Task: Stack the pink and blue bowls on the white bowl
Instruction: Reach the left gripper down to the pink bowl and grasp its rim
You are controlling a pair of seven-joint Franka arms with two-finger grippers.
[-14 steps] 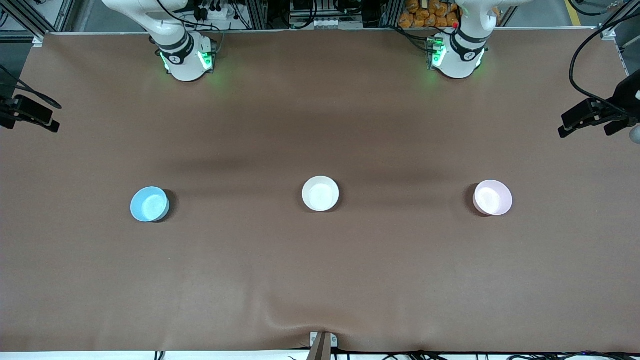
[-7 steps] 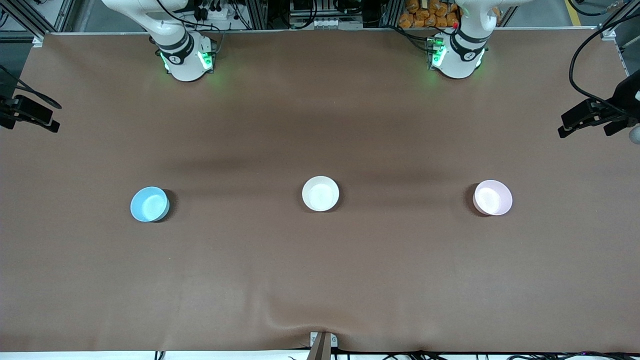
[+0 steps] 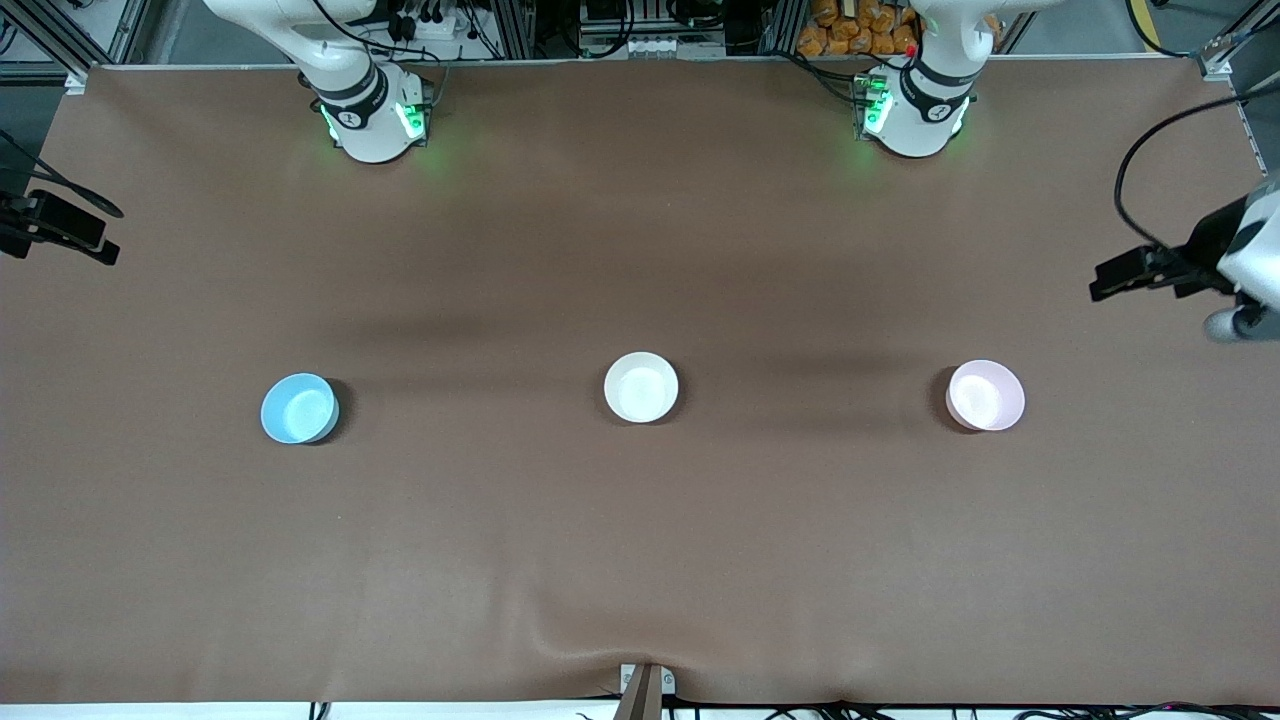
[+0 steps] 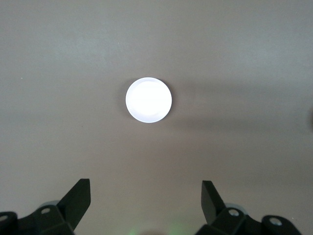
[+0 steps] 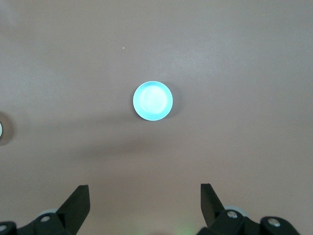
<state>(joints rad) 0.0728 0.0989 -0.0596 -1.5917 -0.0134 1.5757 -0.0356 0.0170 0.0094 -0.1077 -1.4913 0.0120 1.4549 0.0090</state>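
We find one change on the front view. The left arm, seen at the three o'clock edge, has shifted inward and toward seven o'clock from where it was a second ago, bringing it closer to the pink bowl point(image 3: 986, 396). We judge this to be the start of the approach, with no stacking begun yet. The right arm waits at the nine o'clock edge and has not moved.

The three bowls lie as they did in the earlier frame, in a row and well apart on the bench point(image 3: 640, 560). The white bowl point(image 3: 641, 387) is at the centre, with the blue bowl point(image 3: 299, 408) at its nine o'clock and the pink bowl at its three o'clock.

The left claw point(image 4: 145, 188) is spread fully wide and has hold of nothing. Its wrist view shows one washed-out pale bowl on the bench well below it, which we take for the pink one. The right claw point(image 5: 145, 188) is likewise fully spread and empty, high over the bench with the blue bowl below.
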